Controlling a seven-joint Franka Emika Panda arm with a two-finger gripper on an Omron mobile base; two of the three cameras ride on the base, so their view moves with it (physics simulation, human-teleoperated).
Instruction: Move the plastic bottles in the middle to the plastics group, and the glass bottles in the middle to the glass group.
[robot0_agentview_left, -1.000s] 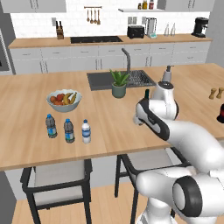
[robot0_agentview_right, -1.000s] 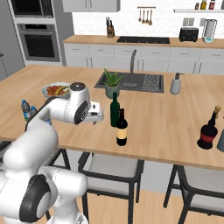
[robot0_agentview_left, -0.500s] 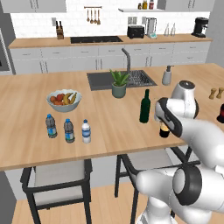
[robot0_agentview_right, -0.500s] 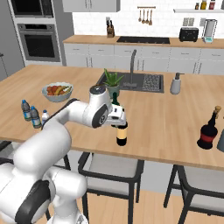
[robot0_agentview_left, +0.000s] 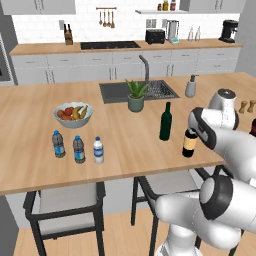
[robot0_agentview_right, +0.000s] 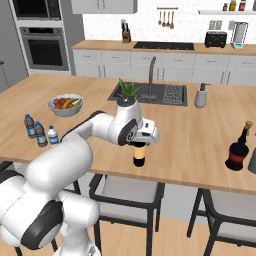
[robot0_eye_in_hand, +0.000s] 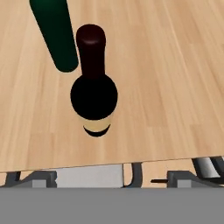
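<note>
End effector (robot0_agentview_right: 141, 141) sits over brown bottle (robot0_eye_in_hand: 93, 94) (grip state, can't tell); off-center descent could tip it into green bottle (robot0_agentview_left: 166, 122)

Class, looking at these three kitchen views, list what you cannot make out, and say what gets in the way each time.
- Gripper: its opening, hidden behind the white hand in both base views.
- Brown bottle: neck covered by the hand, right base view.
- Green wine bottle: top cut by the edge, hand view.
- Water bottle labels: too small to read.
</note>
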